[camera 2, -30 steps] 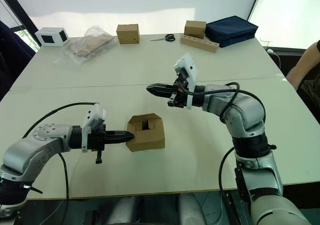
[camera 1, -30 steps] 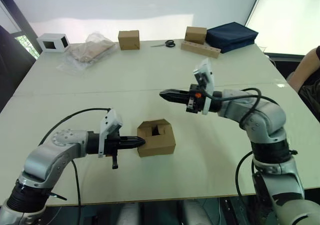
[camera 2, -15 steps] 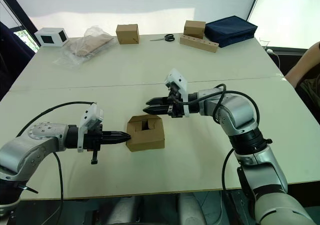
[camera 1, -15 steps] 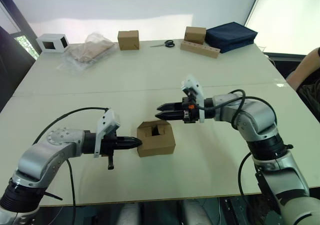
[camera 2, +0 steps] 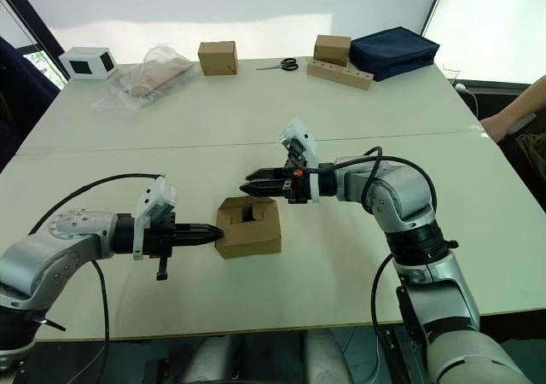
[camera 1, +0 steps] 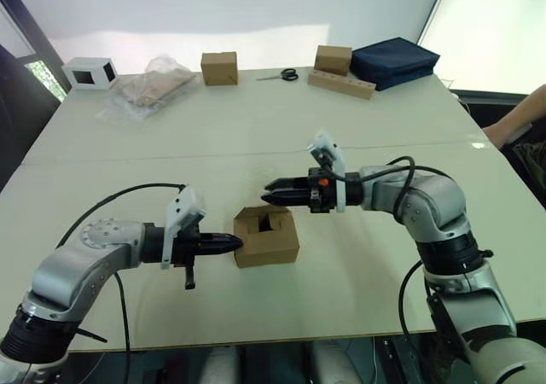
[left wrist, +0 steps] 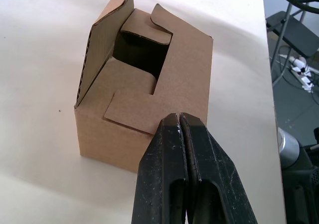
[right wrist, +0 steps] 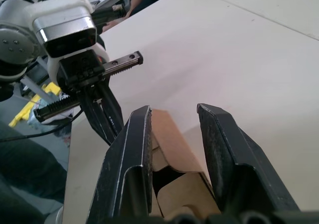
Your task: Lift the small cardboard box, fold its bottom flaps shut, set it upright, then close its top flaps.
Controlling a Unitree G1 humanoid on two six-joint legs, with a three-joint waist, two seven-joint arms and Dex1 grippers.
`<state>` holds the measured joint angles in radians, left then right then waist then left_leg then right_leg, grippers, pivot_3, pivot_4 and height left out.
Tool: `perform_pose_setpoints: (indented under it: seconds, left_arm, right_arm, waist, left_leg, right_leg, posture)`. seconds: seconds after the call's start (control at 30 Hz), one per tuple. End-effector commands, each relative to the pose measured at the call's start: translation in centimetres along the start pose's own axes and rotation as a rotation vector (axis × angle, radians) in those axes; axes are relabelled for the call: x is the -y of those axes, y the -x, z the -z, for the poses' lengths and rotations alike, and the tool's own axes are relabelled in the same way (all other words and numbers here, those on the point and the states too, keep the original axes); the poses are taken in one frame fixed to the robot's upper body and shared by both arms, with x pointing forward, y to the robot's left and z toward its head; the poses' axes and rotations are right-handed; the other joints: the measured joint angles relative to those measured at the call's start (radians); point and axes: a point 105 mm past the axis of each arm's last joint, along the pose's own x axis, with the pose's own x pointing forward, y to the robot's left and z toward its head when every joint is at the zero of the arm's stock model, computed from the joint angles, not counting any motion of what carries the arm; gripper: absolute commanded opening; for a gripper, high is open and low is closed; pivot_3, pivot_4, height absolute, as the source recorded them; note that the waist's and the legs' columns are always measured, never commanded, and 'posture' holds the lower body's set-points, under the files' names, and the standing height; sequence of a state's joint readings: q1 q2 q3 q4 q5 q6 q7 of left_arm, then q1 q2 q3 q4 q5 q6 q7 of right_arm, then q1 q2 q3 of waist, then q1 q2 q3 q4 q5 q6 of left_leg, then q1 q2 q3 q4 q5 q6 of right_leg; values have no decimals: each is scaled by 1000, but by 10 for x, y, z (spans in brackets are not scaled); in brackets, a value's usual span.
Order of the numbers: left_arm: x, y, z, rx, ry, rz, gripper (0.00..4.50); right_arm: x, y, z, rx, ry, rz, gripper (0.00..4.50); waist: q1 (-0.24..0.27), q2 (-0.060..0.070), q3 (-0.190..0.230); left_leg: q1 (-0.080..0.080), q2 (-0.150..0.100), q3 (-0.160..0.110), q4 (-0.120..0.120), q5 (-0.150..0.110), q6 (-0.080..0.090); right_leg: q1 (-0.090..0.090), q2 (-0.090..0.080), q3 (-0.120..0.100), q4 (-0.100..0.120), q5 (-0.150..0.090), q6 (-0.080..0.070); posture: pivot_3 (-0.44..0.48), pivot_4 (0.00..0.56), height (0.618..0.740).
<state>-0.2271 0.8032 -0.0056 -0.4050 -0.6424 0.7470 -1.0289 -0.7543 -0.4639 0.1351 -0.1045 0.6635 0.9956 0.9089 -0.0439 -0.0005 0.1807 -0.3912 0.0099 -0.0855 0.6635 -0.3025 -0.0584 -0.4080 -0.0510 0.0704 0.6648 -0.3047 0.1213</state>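
Brown small cardboard box (camera 1: pixel 266 235) braced by left gripper (camera 1: pixel 235 242), jaws together; right gripper (camera 1: pixel 270 195), jaws apart, above top flaps (camera 1: pixel 264 217) for pressing.

Head stereo looks down; wrist cams close on small cardboard box (left wrist: pixel 149 84).

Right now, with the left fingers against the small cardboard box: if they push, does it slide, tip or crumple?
The small cardboard box is probably light: thin corrugated walls, hollow inside, so it should slide on the smooth table. It sits low and wide, so tipping seems unlikely. Its top flaps stand loose and half-folded, so they would likely flex under the right gripper.
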Motion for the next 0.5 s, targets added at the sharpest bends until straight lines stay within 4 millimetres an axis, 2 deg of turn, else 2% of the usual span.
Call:
perform_pose_setpoints:
  seconds: [0.03, 0.07, 0.1, 0.17, 0.23, 0.43, 0.5]
  left_arm:
    - [0, 0, -4, 7, -28, -2, 0]
    - [0, 0, -4, 6, -28, -2, 0]
    - [0, 0, -4, 7, -28, -2, 0]
    - [0, 0, -5, 8, -28, -2, 0]
    - [-1, 0, -5, 9, -28, -2, 0]
    - [-1, 0, -5, 10, -26, -4, 0]
    - [-1, 0, -5, 10, -25, -3, 0]
  right_arm:
    - [-1, 1, -12, 47, 22, 15, 1449]
    - [1, 1, -12, 51, 19, 23, 1449]
    - [2, 1, -13, 53, 18, 28, 1216]
    - [2, 1, -13, 55, 19, 32, 733]
    - [3, 0, -12, 51, 21, 38, 42]
    - [0, -2, -1, -9, 62, 30, 42]
    - [1, -4, 8, -58, 71, 37, 42]
  waist:
    - [0, 0, 0]
    - [0, 0, 0]
    - [1, 0, 0]
    - [1, 0, 0]
    - [0, 0, 0]
    - [0, 0, 0]
    - [0, 0, 0]
  left_leg:
    - [0, 0, 0, 0, 0, 0]
    - [0, 0, 0, 0, 0, 0]
    - [0, 0, 0, 0, 0, 0]
    - [0, 0, 0, 0, 0, 0]
    - [0, 0, 0, 0, 0, 0]
    - [0, 0, 0, 0, 0, 0]
    - [0, 0, 0, 0, 0, 0]
  right_leg:
    - [0, 0, 0, 0, 0, 0]
    - [0, 0, 0, 0, 0, 0]
    - [0, 0, 0, 0, 0, 0]
    - [0, 0, 0, 0, 0, 0]
    - [0, 0, 0, 0, 0, 0]
    - [0, 0, 0, 0, 0, 0]
    - [0, 0, 0, 0, 0, 0]
  posture:
    - [0, 150, 740]
    - [0, 150, 740]
    - [0, 150, 740]
    - [0, 150, 740]
    - [0, 150, 740]
    - [0, 150, 740]
    - [0, 150, 740]
